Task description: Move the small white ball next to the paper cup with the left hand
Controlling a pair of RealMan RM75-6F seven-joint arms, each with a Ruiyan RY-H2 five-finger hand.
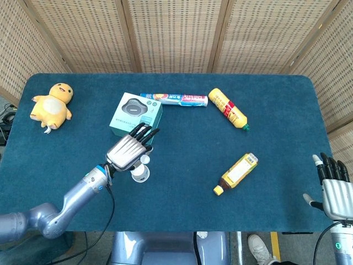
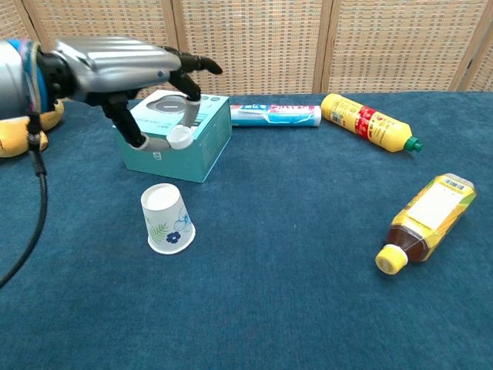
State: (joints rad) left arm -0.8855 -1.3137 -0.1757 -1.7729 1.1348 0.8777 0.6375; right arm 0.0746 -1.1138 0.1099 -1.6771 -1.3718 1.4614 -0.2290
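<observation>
My left hand (image 1: 128,151) (image 2: 123,73) hovers above the table and pinches the small white ball (image 1: 145,159) (image 2: 180,138) between thumb and a finger, the other fingers spread. The ball hangs just above and slightly right of the upturned paper cup (image 1: 139,172) (image 2: 167,219), which stands on the blue table (image 1: 182,160) in front of the teal box. My right hand (image 1: 334,190) rests at the table's right front corner, fingers apart, holding nothing; the chest view does not show it.
A teal box (image 1: 135,117) (image 2: 174,135) stands right behind the left hand. A toothpaste tube (image 1: 174,99) and a yellow bottle (image 1: 227,109) lie at the back. A brown-liquid bottle (image 1: 236,173) lies right of centre. A yellow plush duck (image 1: 52,104) sits far left.
</observation>
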